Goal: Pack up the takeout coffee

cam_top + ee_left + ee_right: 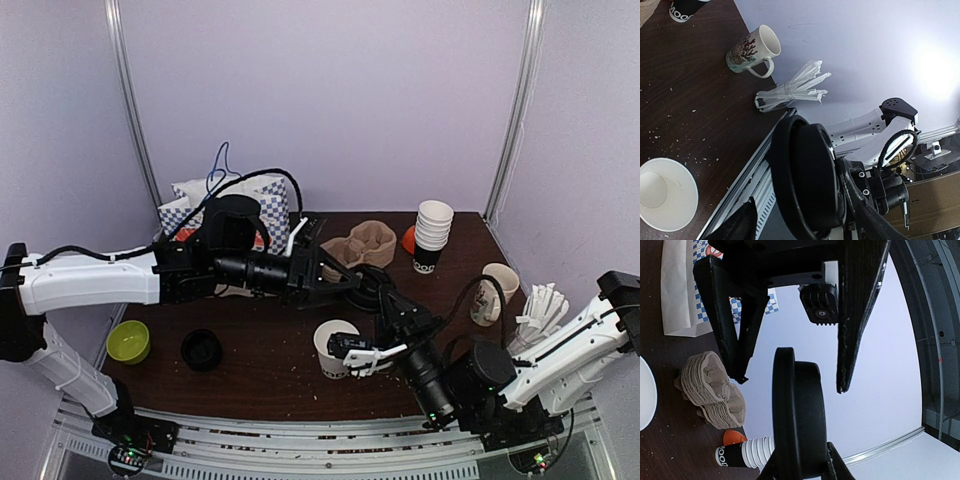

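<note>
the takeout coffee cup [335, 348] stands upright on the bench [270, 375] at about 6 o'clock from the middle, close to the near edge, with its mouth open and no lid on it; looking down into it, i'd say it's empty

its cover is up in the air: the right tool [385, 300] is clamped on a black lid [797, 410], holding it on edge well above the cup, off toward the cup's 1 o'clock. the left tool [352, 280] reaches in from 9 o'clock with its fingers apart, one on either side of the lid's upper rim, and i can't see either one touching it

a spare lid [201, 349] lies flat at 8 o'clock beside a green bowl [128, 341]; the pulp carriers [365, 245] sit at 12 and the checked bag [182, 212] at 11

to my eye the cup is light and thin-walled: it will tip at a nudge and buckle under a hard squeeze, so i'd take it gently around the wall just below the rolled rim, where the paper is stiffest. the lid looks like stiff, slick plastic, best pinched across its rim and pressed down evenly, with the cup steadied so it doesn't skid
</note>
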You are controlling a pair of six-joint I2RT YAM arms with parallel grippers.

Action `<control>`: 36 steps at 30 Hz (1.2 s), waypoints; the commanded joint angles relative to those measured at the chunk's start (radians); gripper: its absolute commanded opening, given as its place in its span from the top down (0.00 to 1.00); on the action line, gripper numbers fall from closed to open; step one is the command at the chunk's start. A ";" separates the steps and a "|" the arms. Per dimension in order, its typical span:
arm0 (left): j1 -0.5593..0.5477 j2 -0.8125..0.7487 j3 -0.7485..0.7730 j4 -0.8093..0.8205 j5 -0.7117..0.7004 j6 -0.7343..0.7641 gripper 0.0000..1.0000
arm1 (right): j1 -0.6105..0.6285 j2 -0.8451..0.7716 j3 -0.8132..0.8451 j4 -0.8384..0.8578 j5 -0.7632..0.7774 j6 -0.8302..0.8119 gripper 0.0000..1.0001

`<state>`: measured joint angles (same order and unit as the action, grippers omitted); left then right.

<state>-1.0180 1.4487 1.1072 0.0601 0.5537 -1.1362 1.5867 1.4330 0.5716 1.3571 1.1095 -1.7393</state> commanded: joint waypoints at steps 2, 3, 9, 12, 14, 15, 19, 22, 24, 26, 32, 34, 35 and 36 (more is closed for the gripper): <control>-0.009 0.017 0.036 0.068 0.023 0.002 0.39 | 0.011 -0.002 0.020 0.036 -0.005 0.008 0.81; -0.010 0.018 0.036 0.070 0.024 0.002 0.42 | 0.012 -0.003 0.018 0.036 -0.005 0.008 0.80; -0.014 0.024 0.034 0.081 0.025 0.000 0.54 | 0.015 0.002 0.018 0.033 -0.004 0.013 0.76; -0.014 0.025 0.031 0.086 0.027 -0.002 0.61 | 0.017 0.003 0.018 0.031 -0.003 0.014 0.74; -0.014 0.022 0.030 0.091 0.026 -0.003 0.64 | 0.018 0.003 0.017 0.031 -0.001 0.015 0.73; -0.014 0.020 0.028 0.092 0.022 -0.002 0.66 | 0.019 0.003 0.018 0.031 0.001 0.016 0.71; -0.014 0.014 0.026 0.092 0.013 0.003 0.71 | 0.021 0.000 0.021 0.020 0.005 0.025 0.68; -0.014 0.005 0.018 0.100 0.004 0.003 0.73 | 0.024 -0.002 0.022 0.006 0.011 0.037 0.62; -0.014 -0.003 0.014 0.104 -0.008 0.000 0.75 | 0.028 -0.002 0.020 -0.005 0.016 0.044 0.54; -0.014 -0.009 0.011 0.110 -0.018 0.000 0.77 | 0.030 -0.003 0.018 -0.016 0.020 0.053 0.44; -0.006 -0.022 0.006 0.116 -0.046 -0.001 0.82 | 0.040 -0.022 0.026 -0.118 0.028 0.122 0.26; 0.005 -0.042 -0.007 0.118 -0.064 -0.005 0.83 | 0.046 -0.034 0.036 -0.167 0.034 0.168 0.22; 0.013 -0.054 -0.019 0.123 -0.076 -0.009 0.84 | 0.050 -0.041 0.044 -0.201 0.037 0.195 0.21; 0.025 -0.070 -0.032 0.127 -0.087 -0.015 0.85 | 0.055 -0.051 0.053 -0.243 0.039 0.230 0.20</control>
<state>-1.0241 1.4509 1.1049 0.1135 0.5152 -1.1461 1.6238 1.4273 0.5739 1.2270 1.1198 -1.6276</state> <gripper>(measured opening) 0.210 0.782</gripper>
